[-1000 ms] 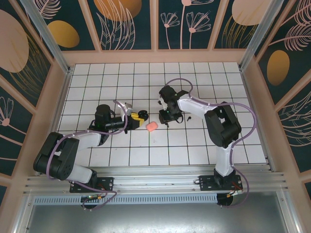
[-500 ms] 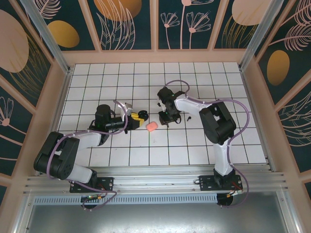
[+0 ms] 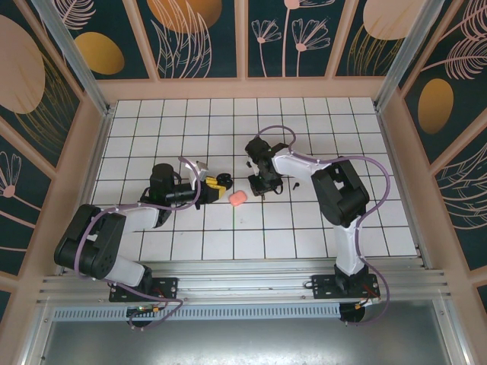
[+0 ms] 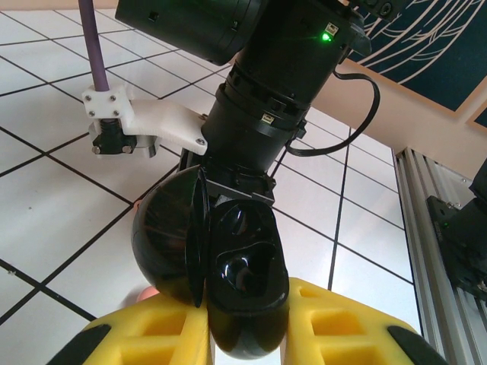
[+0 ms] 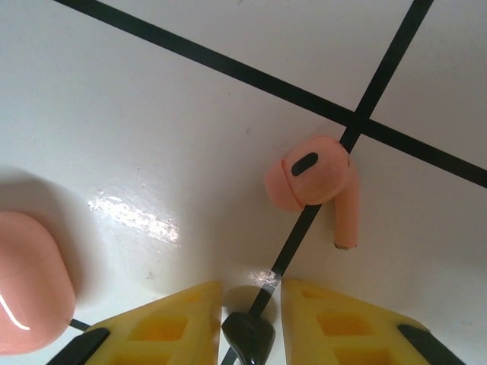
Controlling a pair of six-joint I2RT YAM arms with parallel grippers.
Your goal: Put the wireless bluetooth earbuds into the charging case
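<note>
- The salmon-pink charging case [image 3: 237,198] is lying on the white tiled table [image 3: 335,122], near its middle and a little toward the near edge. It is sitting between my two grippers.
- In my right wrist view the case [image 5: 27,289] is showing at the lower left. A pink earbud [image 5: 312,186] is lying loose on a black grid line, apart from the case, with its stem pointing back toward my fingers.
- My right gripper [image 3: 261,185] is reaching down just right of the case. Its yellow fingers [image 5: 163,323] are standing only narrowly apart, and a small dark piece [image 5: 247,338] is sitting in the gap. I cannot tell whether I am pinching it.
- My left gripper [image 3: 221,182] is waiting just left of the case. Its yellow fingers [image 4: 144,338] are clamping a glossy black rounded object [image 4: 243,281].
- Beyond that object, my right arm's dark wrist [image 4: 274,99] is glowing with a green light.
</note>
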